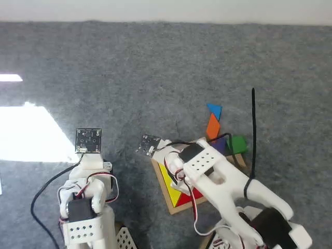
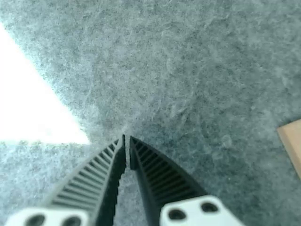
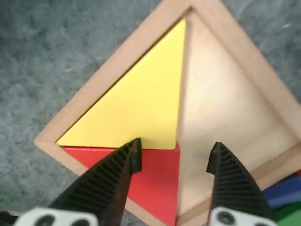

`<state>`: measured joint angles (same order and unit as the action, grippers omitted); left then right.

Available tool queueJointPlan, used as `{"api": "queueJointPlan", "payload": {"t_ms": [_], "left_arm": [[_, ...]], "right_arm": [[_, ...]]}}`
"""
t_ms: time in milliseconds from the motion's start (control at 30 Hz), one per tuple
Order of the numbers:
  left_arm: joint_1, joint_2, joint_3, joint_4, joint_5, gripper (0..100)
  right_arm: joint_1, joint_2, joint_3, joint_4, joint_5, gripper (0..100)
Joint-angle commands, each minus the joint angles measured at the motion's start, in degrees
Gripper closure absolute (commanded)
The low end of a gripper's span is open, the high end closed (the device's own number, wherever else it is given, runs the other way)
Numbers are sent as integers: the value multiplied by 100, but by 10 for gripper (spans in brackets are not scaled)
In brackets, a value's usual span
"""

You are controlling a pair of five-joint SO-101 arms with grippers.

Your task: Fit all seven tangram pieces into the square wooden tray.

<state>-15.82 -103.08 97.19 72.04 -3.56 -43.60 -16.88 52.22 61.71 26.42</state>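
Square wooden tray (image 1: 179, 209) on grey felt (image 1: 155, 67), with a yellow triangle (image 3: 141, 103) and a red triangle (image 3: 155, 179) lying edge to edge in one corner beside bare tray floor. Right gripper (image 3: 175, 157) spread wide, poised over the red triangle. Blue piece (image 1: 215, 109), orange piece (image 1: 212, 126) and green piece (image 1: 237, 143) loose on the felt beyond the tray's far side. Left gripper (image 2: 127, 141) pressed together over bare felt, off to the tray's side.

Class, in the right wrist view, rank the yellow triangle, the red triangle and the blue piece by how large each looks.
1. yellow triangle
2. red triangle, partly hidden behind the right gripper
3. blue piece, only a sliver at the picture's edge
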Motion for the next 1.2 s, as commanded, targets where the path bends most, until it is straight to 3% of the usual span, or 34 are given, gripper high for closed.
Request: {"api": "queueJointPlan", "payload": {"t_ms": [0,300,567,767,1167], "left_arm": [[-44,-105,-75,18,0,986],[-44,-105,-75,18,0,986],[-44,-105,-75,18,0,986],[-44,-105,-75,18,0,986],[-44,-105,-75,18,0,986]], "right_arm": [[-31,-119,132,92,70,753],[1068,-1007,-220,-541,-211,753],[602,295,-642,-1226,-281,753],[585,1657,-1626,-1508,-941,753],[1086,2826,-3596,-1587,-2347,753]]}}
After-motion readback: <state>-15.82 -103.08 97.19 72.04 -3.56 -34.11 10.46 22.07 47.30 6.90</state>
